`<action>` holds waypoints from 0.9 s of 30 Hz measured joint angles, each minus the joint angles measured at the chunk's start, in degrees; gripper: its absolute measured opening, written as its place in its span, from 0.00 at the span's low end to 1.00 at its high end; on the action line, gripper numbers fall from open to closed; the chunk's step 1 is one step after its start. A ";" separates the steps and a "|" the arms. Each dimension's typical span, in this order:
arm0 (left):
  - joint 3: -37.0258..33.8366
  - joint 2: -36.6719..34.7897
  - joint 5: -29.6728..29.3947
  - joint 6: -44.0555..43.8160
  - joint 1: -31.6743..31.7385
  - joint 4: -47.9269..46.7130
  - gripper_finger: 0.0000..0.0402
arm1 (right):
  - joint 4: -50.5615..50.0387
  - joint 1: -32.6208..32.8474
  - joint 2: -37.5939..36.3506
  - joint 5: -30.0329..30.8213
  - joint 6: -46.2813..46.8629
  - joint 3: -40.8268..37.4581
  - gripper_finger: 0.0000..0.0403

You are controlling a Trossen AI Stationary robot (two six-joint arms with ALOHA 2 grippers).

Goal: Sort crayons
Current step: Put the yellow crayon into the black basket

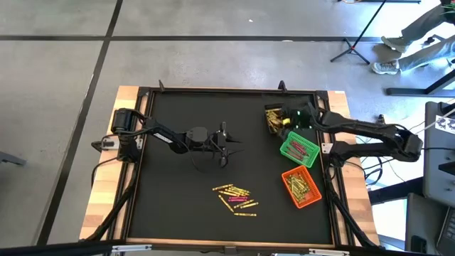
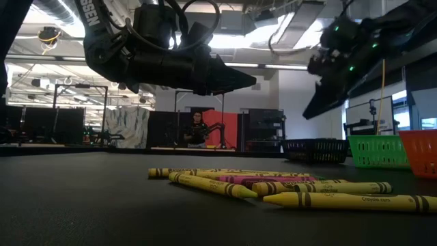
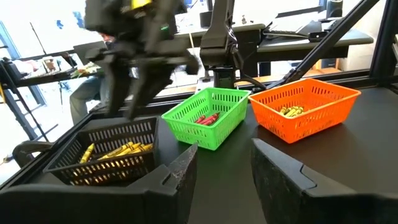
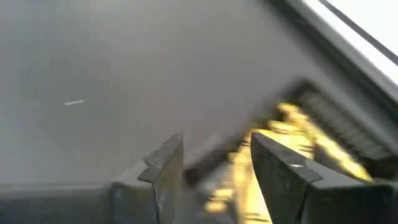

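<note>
Crayons (image 1: 235,198): a loose cluster of mostly yellow sticks with a few pink ones, lying flat on the black table (image 1: 178,206) toward its front edge, right of centre; in the low view they overlap one another in a shallow heap. More crayons sit sorted in three small bins along the right side: yellow ones in the black bin (image 1: 274,119) at the back, red and pink ones in the green bin (image 1: 298,149) in the middle, yellow ones in the orange bin (image 1: 301,187) nearest the front. Right gripper (image 4: 214,171): above the black bin, fingers parted with nothing between them, yellow crayons blurred below. Left gripper (image 3: 224,158): over the middle of the table, well apart from the loose cluster, fingers spread and empty, facing the bins. A person (image 2: 196,130) stands in the room beyond.
</note>
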 joint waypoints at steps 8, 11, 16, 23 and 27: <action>0.00 -0.01 -0.12 2.85 -0.88 -0.23 0.33 | 13.83 20.56 -3.45 -0.27 4.70 -6.64 0.44; 0.00 -0.02 -0.11 3.04 -2.07 -0.80 0.33 | 21.78 27.99 -2.65 1.09 5.59 -9.52 0.43; 0.80 -0.16 -2.75 2.56 -6.28 -7.76 0.33 | 32.15 37.79 -0.17 2.46 7.00 -12.29 0.43; 9.65 -2.60 -5.68 -7.52 -14.48 -40.84 0.33 | 36.45 46.39 5.10 9.77 7.25 -12.70 0.43; 15.19 -2.60 -5.39 -16.67 -19.28 -58.73 0.33 | 38.11 48.51 7.78 10.32 8.37 -12.72 0.43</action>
